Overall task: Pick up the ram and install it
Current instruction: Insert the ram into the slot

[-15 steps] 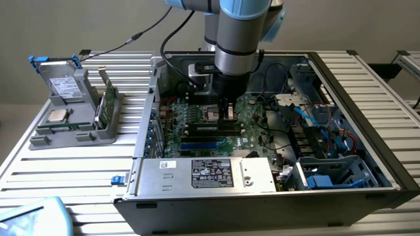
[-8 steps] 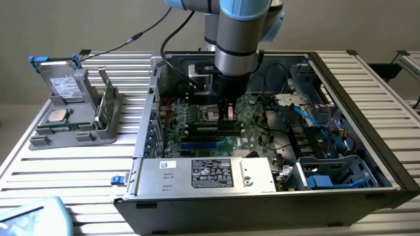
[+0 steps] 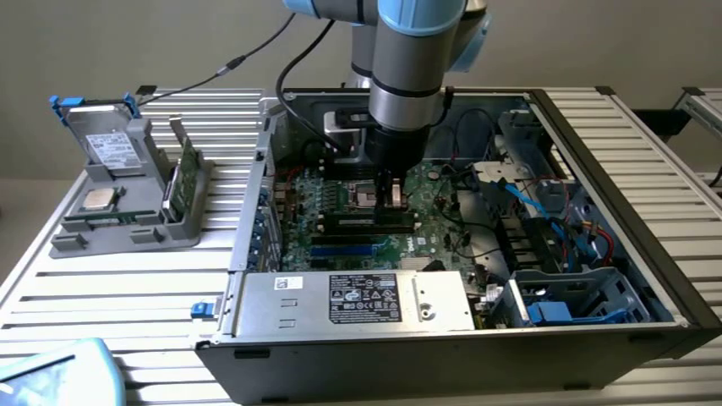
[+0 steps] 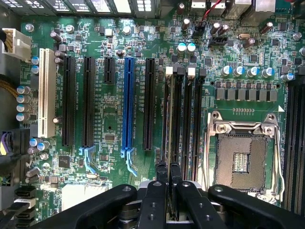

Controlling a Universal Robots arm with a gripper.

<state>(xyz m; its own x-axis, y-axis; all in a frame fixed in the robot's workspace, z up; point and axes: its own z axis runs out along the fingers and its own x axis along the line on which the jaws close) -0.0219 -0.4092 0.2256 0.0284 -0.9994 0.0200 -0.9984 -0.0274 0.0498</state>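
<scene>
Inside the open computer case (image 3: 665,279), my gripper (image 3: 395,201) reaches straight down onto the green motherboard (image 3: 434,203). In the wrist view the black fingers (image 4: 160,172) are pressed together on the ram (image 4: 167,119). The ram appears edge-on as a thin green strip. It lies along the first of the black memory slots (image 4: 195,124), beside the bare CPU socket (image 4: 243,152). I cannot tell whether its lower edge sits in the slot or just above it. The gripper (image 4: 168,169) is shut on the stick's top edge.
Long black and blue expansion slots (image 4: 127,102) and a white slot (image 4: 45,93) run parallel to the ram. A grey power supply (image 3: 350,300) and drive cage (image 3: 564,296) line the case front. Outside, at the exterior view's left, a grey holder (image 3: 124,233) carries a drive, a chip and a green card (image 3: 186,173).
</scene>
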